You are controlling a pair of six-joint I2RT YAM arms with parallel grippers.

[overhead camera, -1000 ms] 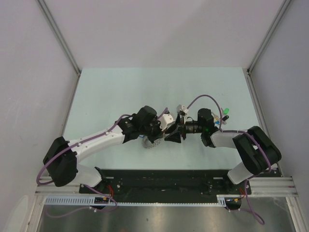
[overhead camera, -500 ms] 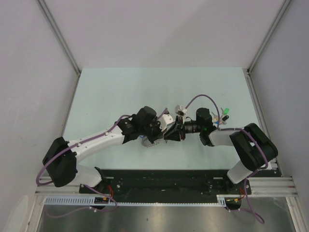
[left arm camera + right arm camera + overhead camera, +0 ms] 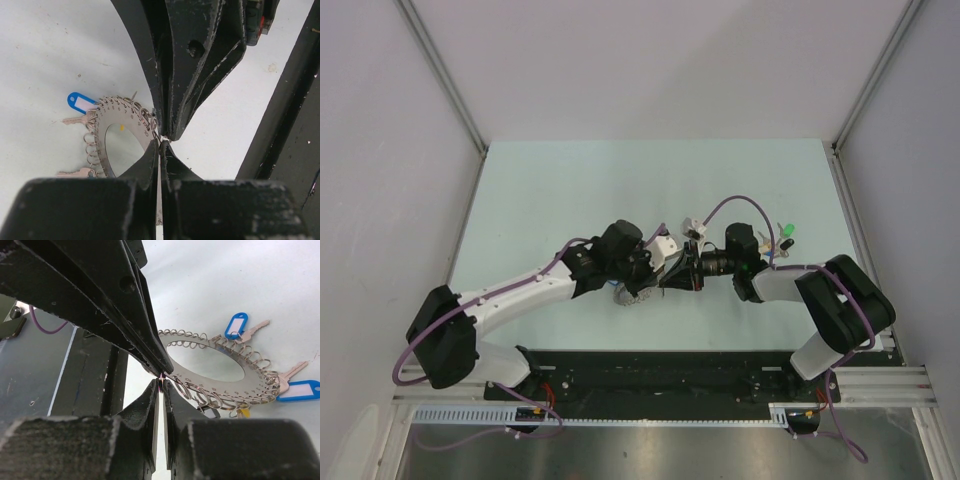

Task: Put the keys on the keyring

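Keyring [image 3: 632, 294] sits low over the pale table [image 3: 570, 190] in the overhead view, near the middle of its front half and mostly hidden beneath the left pincer [image 3: 658, 280]. The right pincer [image 3: 672, 280] meets it tip to tip. A green-topped key [image 3: 785, 233] lies loose on the table well to the right, so at least one of the keys appears not yet on the ring.

From the left wrist, the left pincer [image 3: 160, 144] is closed tight, and the ring's rim runs straight into its tips, so it seems to pinch the rim. The right pincer [image 3: 167, 135] comes in from the side onto the same spot. The ring [image 3: 107, 122] is a flat grey disc with a wide hole, edged all round with small wire loops [image 3: 91, 145]. A blue-tagged key [image 3: 80, 102] lies at its far rim, seemingly hung there.

From the right wrist, the right pincer [image 3: 161, 385] is drawn in to a thin slit right at the rim. What it nips cannot be told, perhaps one loop. Two blue tags [image 3: 236, 326] [image 3: 299, 390] in all hang at the ring's far edge.

The step in hand looks like passing the ring from the left pincer to the right. The next move calls for a fine, gentle hold that does not tug the ring from the left grip
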